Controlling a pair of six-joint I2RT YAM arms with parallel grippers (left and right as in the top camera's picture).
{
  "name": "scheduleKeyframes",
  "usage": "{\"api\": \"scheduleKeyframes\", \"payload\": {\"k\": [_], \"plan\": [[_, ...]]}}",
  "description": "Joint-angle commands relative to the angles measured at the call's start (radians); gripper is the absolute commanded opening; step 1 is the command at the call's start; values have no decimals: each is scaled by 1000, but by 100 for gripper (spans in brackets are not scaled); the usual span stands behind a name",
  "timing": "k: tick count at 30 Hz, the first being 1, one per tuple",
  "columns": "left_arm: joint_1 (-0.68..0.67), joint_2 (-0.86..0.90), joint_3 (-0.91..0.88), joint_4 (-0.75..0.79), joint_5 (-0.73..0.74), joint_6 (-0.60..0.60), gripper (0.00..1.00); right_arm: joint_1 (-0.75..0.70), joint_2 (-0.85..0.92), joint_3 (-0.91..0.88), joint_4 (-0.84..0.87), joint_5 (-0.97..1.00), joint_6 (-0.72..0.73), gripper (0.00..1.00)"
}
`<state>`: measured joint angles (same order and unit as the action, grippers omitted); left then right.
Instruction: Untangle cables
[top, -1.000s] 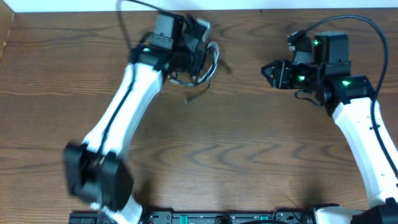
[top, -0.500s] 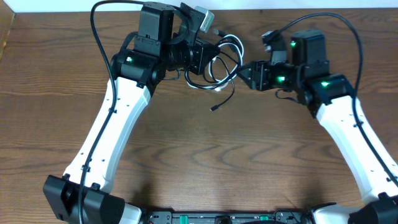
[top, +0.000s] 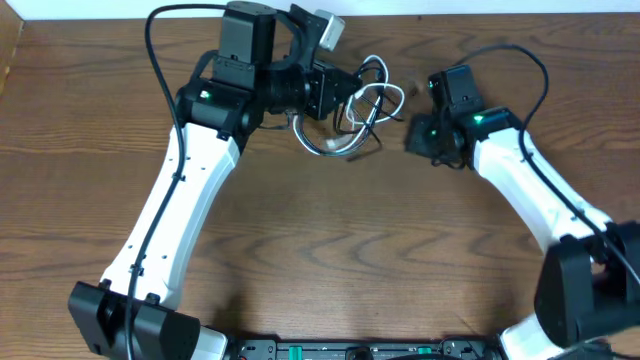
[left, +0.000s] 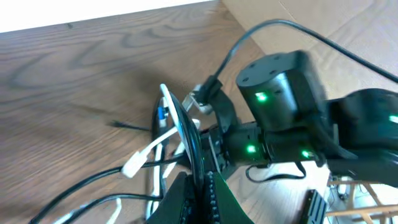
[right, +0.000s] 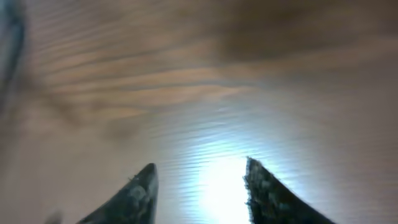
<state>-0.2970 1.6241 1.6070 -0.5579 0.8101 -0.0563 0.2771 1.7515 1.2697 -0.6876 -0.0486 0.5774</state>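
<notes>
The cables (top: 362, 108), one black and one white, hang wound together in a loose coil at the back middle of the table. My left gripper (top: 338, 98) is shut on the coil; in the left wrist view its jaws (left: 200, 183) pinch the black cord (left: 189, 134). A white plug (left: 134, 167) dangles beside it. My right gripper (top: 418, 140) sits just right of the coil, apart from it and pointing down at the wood. Seen from its own wrist, the right gripper (right: 199, 177) stands open with only bare table between the fingers.
The wooden table (top: 330, 240) runs wide toward the front. Its white back edge (top: 500, 8) lies close behind both grippers. Thick black arm wires (top: 165, 40) arc over the left arm and the right arm (top: 520, 60). Cardboard (left: 323, 25) shows beyond the table.
My right gripper has pulled back from the coil to the right and tipped down toward the table. The left gripper keeps its hold; the coil has shifted slightly.
</notes>
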Motion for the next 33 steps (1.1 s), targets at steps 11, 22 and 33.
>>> {"api": "scheduleKeyframes", "payload": {"k": [11, 22, 33], "plan": [[32, -45, 2, -21, 9, -9, 8, -79, -94, 11, 183, -687, -402, 56], [21, -45, 2, -21, 50, -36, 7, -79, -162, 11, 256, -720, -500, 66], [16, -46, 2, -21, 205, -81, 8, -89, -6, 11, 162, -55, -137, 57]]}}
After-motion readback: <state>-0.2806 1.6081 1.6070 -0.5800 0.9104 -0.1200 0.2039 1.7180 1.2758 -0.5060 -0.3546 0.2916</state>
